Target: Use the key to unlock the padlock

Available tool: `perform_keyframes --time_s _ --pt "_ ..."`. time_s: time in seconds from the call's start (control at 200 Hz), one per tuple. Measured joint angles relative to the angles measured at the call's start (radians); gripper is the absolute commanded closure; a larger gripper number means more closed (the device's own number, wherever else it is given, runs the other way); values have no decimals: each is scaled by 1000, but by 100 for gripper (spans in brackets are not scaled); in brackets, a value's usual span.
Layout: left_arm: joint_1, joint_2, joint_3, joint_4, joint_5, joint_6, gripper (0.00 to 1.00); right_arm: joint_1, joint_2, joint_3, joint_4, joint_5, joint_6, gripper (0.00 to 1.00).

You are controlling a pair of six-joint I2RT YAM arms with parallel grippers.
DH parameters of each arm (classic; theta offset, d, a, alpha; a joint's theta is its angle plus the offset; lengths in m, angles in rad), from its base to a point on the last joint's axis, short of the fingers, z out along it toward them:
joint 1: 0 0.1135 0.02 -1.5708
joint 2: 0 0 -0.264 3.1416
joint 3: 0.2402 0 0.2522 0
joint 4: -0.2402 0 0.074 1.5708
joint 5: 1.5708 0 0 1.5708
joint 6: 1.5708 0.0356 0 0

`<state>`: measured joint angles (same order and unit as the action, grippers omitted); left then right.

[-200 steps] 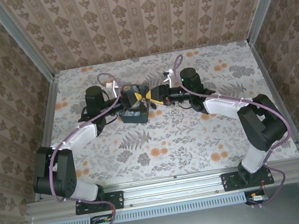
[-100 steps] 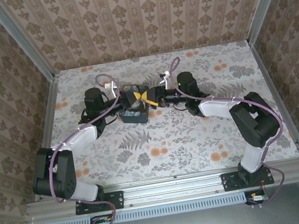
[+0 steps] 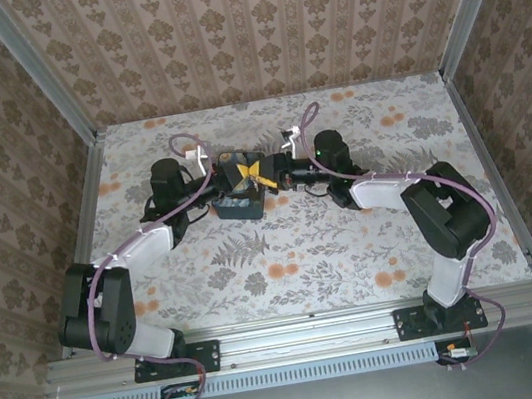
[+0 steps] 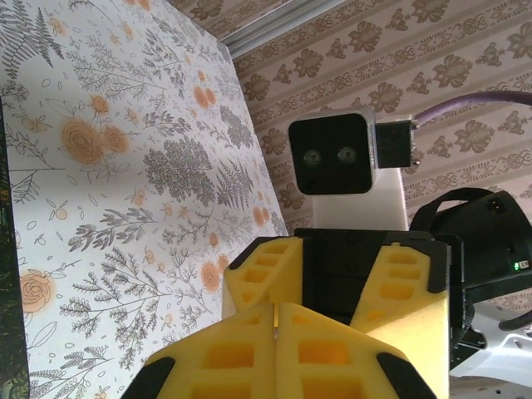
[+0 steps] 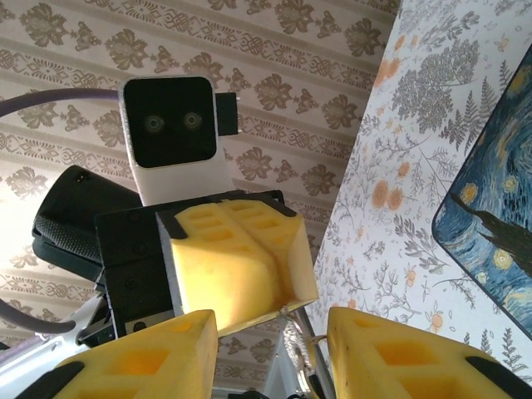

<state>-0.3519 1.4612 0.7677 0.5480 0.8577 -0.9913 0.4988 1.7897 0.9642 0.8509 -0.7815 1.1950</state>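
Note:
My left gripper [image 3: 244, 173] is shut, and a thin metal key [image 5: 296, 342] hangs from its pinched yellow fingertips [image 5: 249, 266]. In the left wrist view only a sliver of metal shows in the seam of the left gripper [image 4: 275, 309]. My right gripper [image 3: 265, 172] faces it head-on and is open; its two fingers [image 4: 263, 270] straddle the left fingertips. In the right wrist view the key lies in the gap of the right gripper [image 5: 270, 353], touching neither pad. The padlock is hidden from me.
A dark blue box with a starry-night print [image 3: 238, 208] lies on the floral tablecloth just below the two grippers and appears at the right edge of the right wrist view as the box [image 5: 499, 241]. Patterned walls enclose the table [image 3: 353, 236] on three sides.
The right arm has moved left towards the left gripper, so its open fingers now stand around the left fingertips and key. The left arm has barely moved.

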Motion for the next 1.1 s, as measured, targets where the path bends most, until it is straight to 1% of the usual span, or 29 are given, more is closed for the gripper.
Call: perform_keyframes --time_s 0.195,0.48,0.605,0.69,0.87,1.1 --pt "1 0 -7 22 -3 -12 100 9 12 -2 26 0 24 65" --pt "8 0 -16 45 -10 -30 100 16 13 -8 50 1 50 73" --pt "8 0 -16 61 -10 -38 100 16 13 -11 67 1 64 74" --pt "8 0 -17 70 -10 -42 100 16 14 -11 73 1 68 73" --pt "8 0 -18 77 -10 -45 100 16 24 -11 89 7 76 63" --pt "7 -20 -18 48 -10 -25 100 16 26 -11 93 13 89 60"
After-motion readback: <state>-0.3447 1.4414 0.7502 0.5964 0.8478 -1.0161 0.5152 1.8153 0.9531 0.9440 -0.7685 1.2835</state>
